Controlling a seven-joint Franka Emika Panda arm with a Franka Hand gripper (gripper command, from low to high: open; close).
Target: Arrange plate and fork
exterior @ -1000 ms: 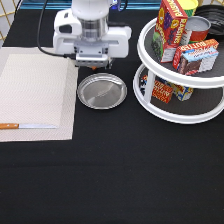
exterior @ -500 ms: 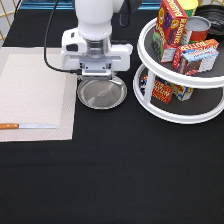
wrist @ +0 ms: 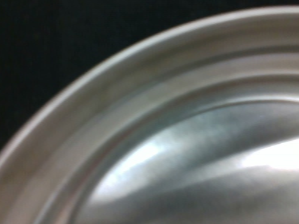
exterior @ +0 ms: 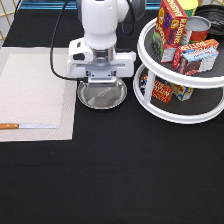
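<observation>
Gripper (exterior: 102, 82) sits low over the far rim of the plate (exterior: 102, 96), which lies on black cloth just right of the placemat (exterior: 35, 95). I cannot tell its opening or any hold. Knife (exterior: 27, 126) rests on the mat's near edge; I see no fork.

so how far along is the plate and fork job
Early. The plate sits on the black table, beside the placemat, not on it. The claw is low over the plate's far rim; the wrist view is filled by that rim. No fork shows; only a knife lies on the mat.
</observation>
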